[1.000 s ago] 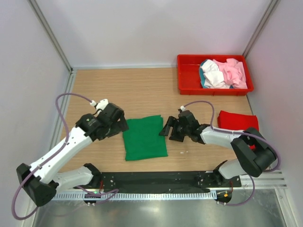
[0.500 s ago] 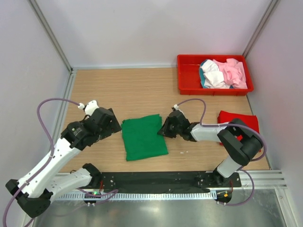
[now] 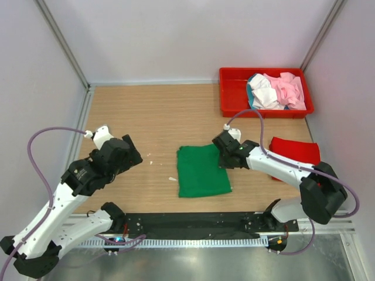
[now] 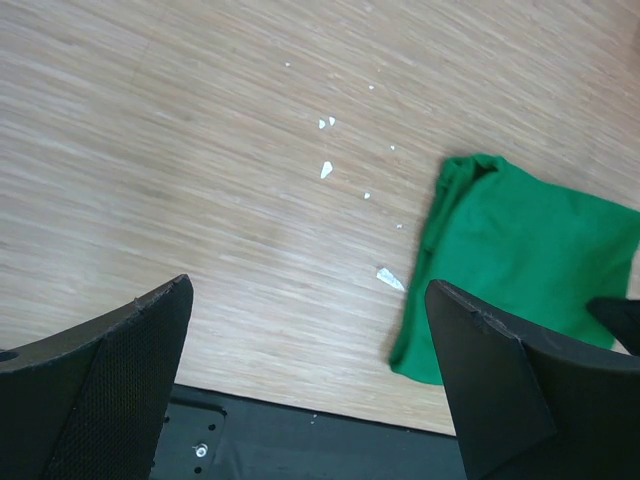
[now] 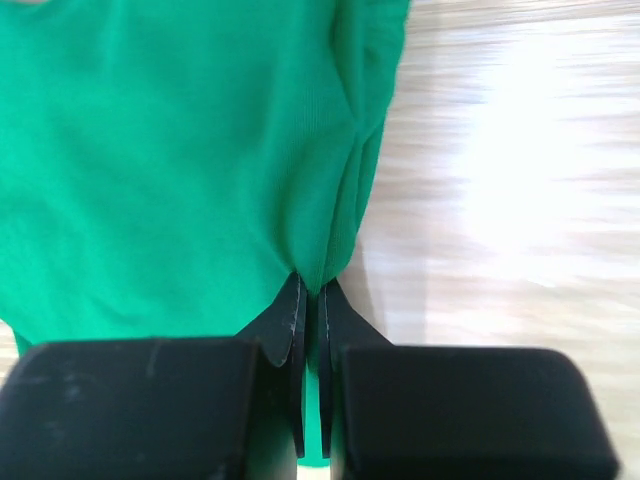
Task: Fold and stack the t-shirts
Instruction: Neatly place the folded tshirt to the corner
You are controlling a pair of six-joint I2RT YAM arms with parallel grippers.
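Observation:
A folded bright green t-shirt (image 3: 202, 171) lies on the wooden table near its middle; it also shows in the left wrist view (image 4: 520, 265) and fills the right wrist view (image 5: 170, 160). My right gripper (image 3: 223, 150) is shut on the green t-shirt's right edge, the cloth pinched between its fingertips (image 5: 311, 296). A folded red t-shirt (image 3: 296, 151) lies at the right, partly under the right arm. My left gripper (image 3: 133, 158) stands open to the left of the green t-shirt, with nothing between its fingers (image 4: 490, 380).
A red plastic tray (image 3: 232, 93) at the back right holds crumpled pink, white and teal t-shirts (image 3: 275, 91). Small white scraps (image 4: 326, 169) lie on the wood left of the green t-shirt. A black rail (image 3: 193, 221) runs along the near edge. Walls enclose the table.
The right gripper shut on the green t-shirt's right edge and has dragged it to the right. The left arm has drawn back to the left, still open.

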